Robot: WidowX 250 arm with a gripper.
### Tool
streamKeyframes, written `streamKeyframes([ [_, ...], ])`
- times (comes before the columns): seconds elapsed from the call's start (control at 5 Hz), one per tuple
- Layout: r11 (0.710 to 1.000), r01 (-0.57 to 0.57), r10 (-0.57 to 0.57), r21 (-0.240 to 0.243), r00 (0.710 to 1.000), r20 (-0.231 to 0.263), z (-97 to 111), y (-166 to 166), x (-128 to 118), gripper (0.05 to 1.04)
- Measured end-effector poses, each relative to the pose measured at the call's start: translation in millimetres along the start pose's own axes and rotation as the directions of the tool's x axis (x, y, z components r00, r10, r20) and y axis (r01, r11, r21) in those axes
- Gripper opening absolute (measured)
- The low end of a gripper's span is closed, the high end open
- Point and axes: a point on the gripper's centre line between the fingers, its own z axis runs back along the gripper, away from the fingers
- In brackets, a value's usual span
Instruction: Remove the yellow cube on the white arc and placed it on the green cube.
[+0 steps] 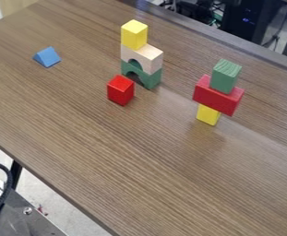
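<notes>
Appears a lab: lit electronics (pixel 249 20) behind the table (pixel 139 161); black cable (pixel 8 184) and metal plate (pixel 38 225) before it.

A red block (pixel 120 91) stands just beside a green arch (pixel 152 80) on a wooden table (pixel 108 152), a blue wedge (pixel 47 57) well apart from both. A red slab (pixel 216 97) rests atop a yellow block (pixel 207 115); beyond the table sits dark equipment (pixel 250 23).

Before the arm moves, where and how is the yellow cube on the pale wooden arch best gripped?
Probably from straight above, pinching two opposite upright sides of the yellow cube: it tops its stack, its sides flat and exposed. Staying clear of the pale arch seems safest.
</notes>
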Motion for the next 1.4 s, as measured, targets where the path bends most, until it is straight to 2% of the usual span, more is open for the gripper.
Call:
streamKeyframes([
  [0.2, 0.999, 0.0, 0.0, -0.04, 1.0, -0.006, -11.8, -3.9, -0.1, 0.999],
  [0.6, 0.972, 0.12, -0.117, -0.201, 0.993, 0.028, -33.8, -5.8, -48.4, 0.999],
  [0.8, 0.948, 0.2, -0.192, -0.247, 0.98, 0.053, -43.7, -2.6, -70.3, 0.999],
  [1.0, 0.945, 0.229, -0.225, -0.232, 0.973, 0.044, -50.3, 0.9, -82.5, 0.999],
  [1.2, 0.967, 0.113, -0.124, -0.228, 0.992, -0.038, -67.9, -4.8, -90.7, 0.999],
  [1.4, 0.976, 0.053, -0.072, -0.213, 0.994, -0.082, -68.7, -2.9, -96.6, 0.999],
])
